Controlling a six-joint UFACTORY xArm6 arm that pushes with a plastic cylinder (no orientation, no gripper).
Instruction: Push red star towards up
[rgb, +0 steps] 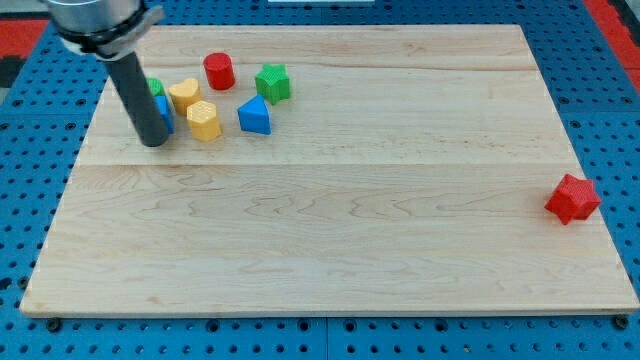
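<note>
My tip (154, 141) is sitting in the frame's upper left among the cluster (no claw here, just a rod), while the red star (572, 197) is lying far right near the surface (330, 270) edge; an off-centre push is risking sliding it off

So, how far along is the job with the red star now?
Nothing looks done yet: the red star sits alone near the board's right edge, low in the view. Nothing is in hand either: my tip is far off at the view's upper left, beside the cluster with the yellow blocks. Left: cross the board, get below the star, push it up.
</note>
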